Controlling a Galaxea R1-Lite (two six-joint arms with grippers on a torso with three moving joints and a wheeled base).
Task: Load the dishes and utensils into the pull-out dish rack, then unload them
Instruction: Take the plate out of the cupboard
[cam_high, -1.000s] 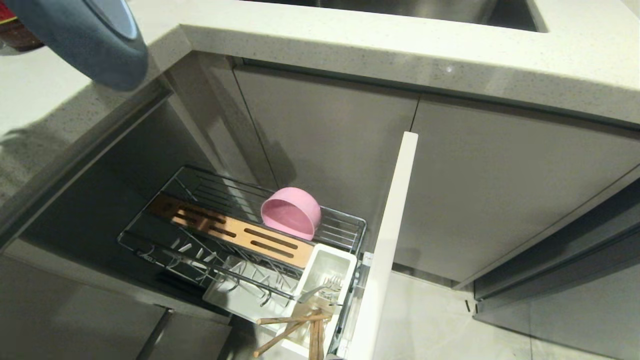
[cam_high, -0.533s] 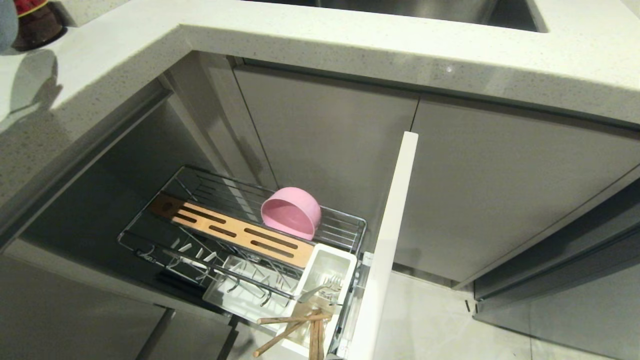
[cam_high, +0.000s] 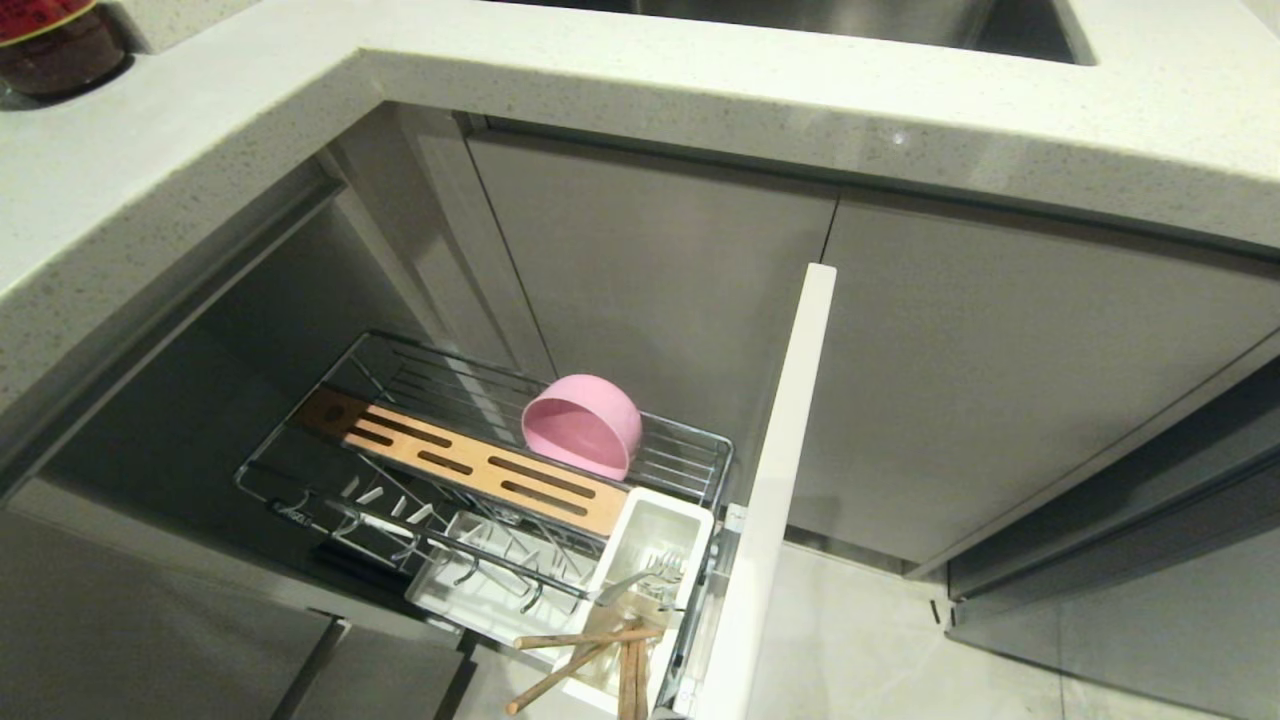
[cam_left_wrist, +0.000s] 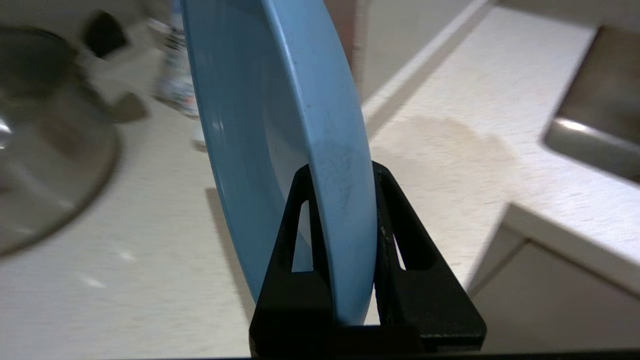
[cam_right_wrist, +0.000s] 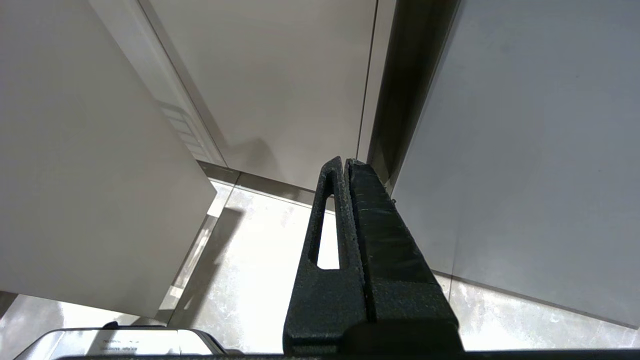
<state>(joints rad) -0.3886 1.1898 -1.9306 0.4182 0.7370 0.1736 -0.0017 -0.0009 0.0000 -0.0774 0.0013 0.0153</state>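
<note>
Nearest in the head view, the chopsticks (cam_high: 585, 655) are being propped in the white cup (cam_high: 640, 590) at the near right corner of the pull-out rack (cam_high: 300, 490), their ends sticking out toward the near side. The fork (cam_high: 640, 577) is being held in the same cup, tines up. The rack's white front panel (cam_high: 780, 480) is being seen edge-on just right of the cup. Left of the cup, the chrome prongs (cam_high: 450, 540) are standing over the white drip tray (cam_high: 440, 590). Behind them the slotted wooden strip (cam_high: 470, 467) is lying across the rack. Beyond the strip, the pink bowl (cam_high: 583, 425) is being kept on its side on the wire floor, its opening facing left and near.

Farther off, the pale counter (cam_high: 700, 90) is running across the view, with a red-lidded jar (cam_high: 55, 40) at the far left.

Outside the head view, the blue plate (cam_left_wrist: 280, 125) is being gripped on edge by the left gripper (cam_left_wrist: 342, 172), one finger on each face of its rim, above the counter; a steel pot (cam_left_wrist: 45, 145) is showing blurred beyond it.

The right gripper (cam_right_wrist: 346, 162) is being held with its fingers pressed together on nothing, pointing at the grey cabinet doors (cam_right_wrist: 280, 75) and floor.
</note>
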